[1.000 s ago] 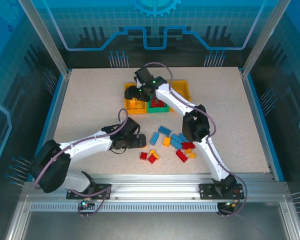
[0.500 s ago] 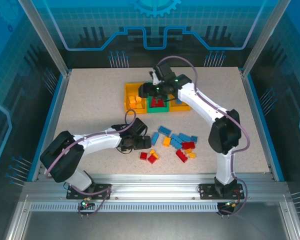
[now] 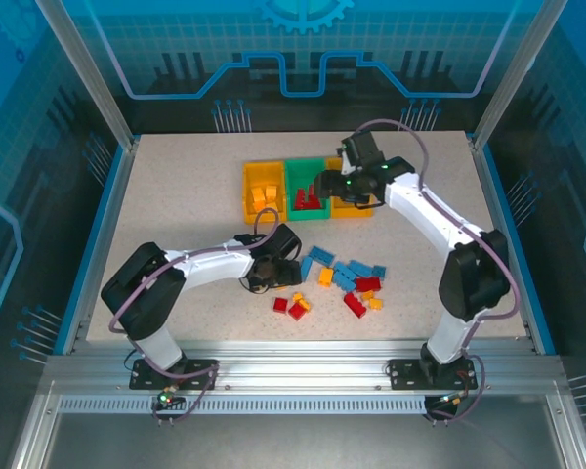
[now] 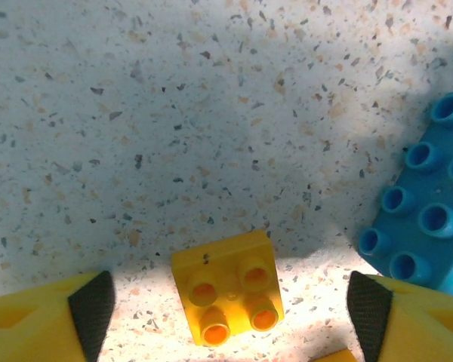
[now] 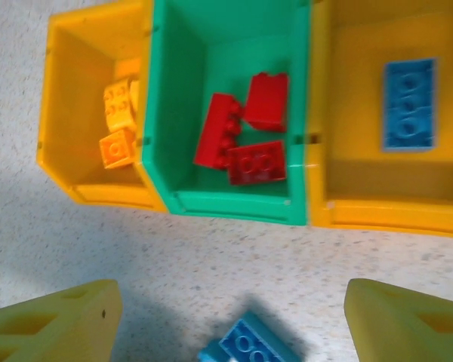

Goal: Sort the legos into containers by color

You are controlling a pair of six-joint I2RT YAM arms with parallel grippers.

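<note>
Table (image 3: 166,205) is bare at 7–8 o'clock of the loose brick pile (image 3: 347,283), so there's wide passage there, plus a thin bare strip at 6 o'clock. Row of bins (image 3: 305,174) blocks 12 o'clock. Left arm (image 3: 200,269) lies low across 9 o'clock; right arm (image 3: 439,225) spans 1–4 o'clock.

Left wrist cam: the yellow 2x2 brick (image 4: 226,290) sits btw the left gripper (image 4: 230,305) fingers w/ gaps both sides. Long blue brick (image 4: 423,219) crowds 3 o'clock; 12 o'clock is bare.

Right wrist cam: bare strip btw the bins & the loose blue brick (image 5: 249,347).
</note>
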